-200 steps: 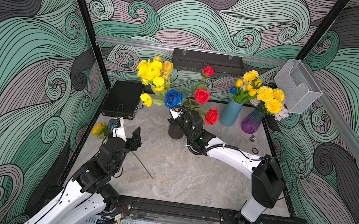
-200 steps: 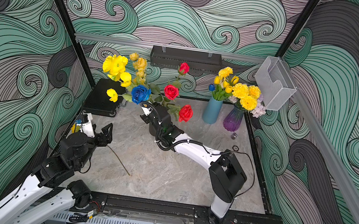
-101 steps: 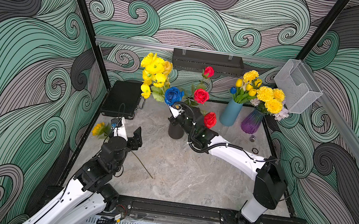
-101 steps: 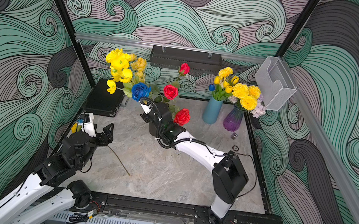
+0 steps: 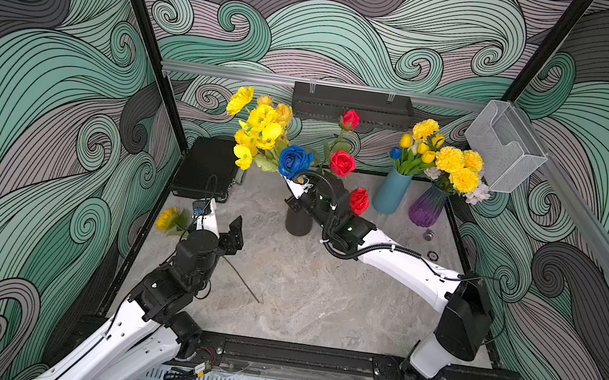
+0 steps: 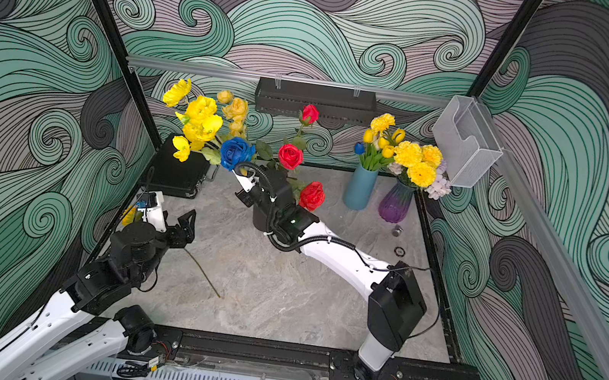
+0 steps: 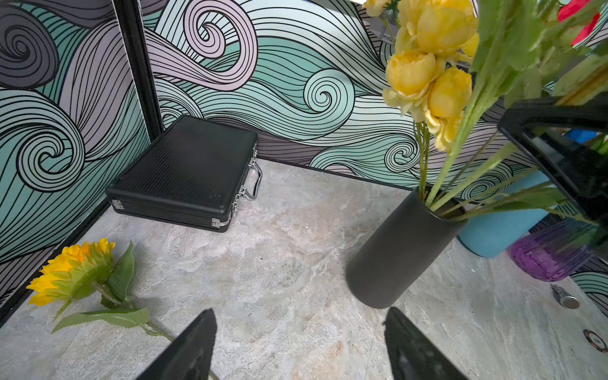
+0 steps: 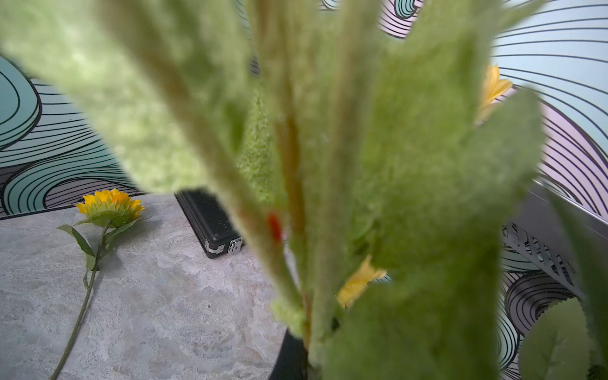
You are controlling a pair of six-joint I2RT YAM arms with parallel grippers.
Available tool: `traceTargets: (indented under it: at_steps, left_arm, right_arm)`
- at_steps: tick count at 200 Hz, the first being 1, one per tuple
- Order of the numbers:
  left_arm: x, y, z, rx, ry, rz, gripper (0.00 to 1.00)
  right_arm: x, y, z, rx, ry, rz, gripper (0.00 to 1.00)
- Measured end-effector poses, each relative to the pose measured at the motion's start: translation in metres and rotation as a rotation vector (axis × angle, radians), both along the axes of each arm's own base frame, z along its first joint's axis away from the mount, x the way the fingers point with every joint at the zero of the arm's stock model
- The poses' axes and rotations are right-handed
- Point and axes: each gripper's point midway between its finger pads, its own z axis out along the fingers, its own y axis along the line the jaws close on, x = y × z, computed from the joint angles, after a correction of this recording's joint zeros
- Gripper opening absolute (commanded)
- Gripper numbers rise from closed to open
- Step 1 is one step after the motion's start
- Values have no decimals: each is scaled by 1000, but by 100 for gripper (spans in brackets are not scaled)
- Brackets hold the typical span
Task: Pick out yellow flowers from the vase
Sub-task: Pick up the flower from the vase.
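Both top views: two claws are seen. The left claw (image 5: pixel 221 223) is spread and empty, with one sunflower (image 5: pixel 167 219) laid just beside it on the worktop (image 5: pixel 301 290). The right claw (image 5: pixel 296 194) is pressed together among stems over the black vase (image 5: pixel 297 224), one of three vases; what is pinched cannot be told. The yellow flowers (image 5: pixel 259 129) are bunched just beyond this claw, beside one blue rose (image 5: pixel 294 161) and three red roses (image 5: pixel 342 163).

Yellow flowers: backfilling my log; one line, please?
right gripper: shut among stems in black vase, can't tell if it holds yellow flowers | left gripper: open | sunflower: on table
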Motion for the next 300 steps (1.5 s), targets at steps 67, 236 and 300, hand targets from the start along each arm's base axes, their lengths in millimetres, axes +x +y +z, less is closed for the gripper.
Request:
traceTargets:
  at_steps: [67,236,300]
  left_arm:
    - [4,-17,5,-6,14,-78,79]
    - [-5,-39,56,-84,-71,-223,78]
    - [-4,-43,79,-99,-97,-246,78]
  right_arm:
    - [1,8,-34,-121,-62,-31,1]
    - [-12,17,-48,-236,-200,-36,0]
    - [-3,11,-43,-210,-138,-46,0]
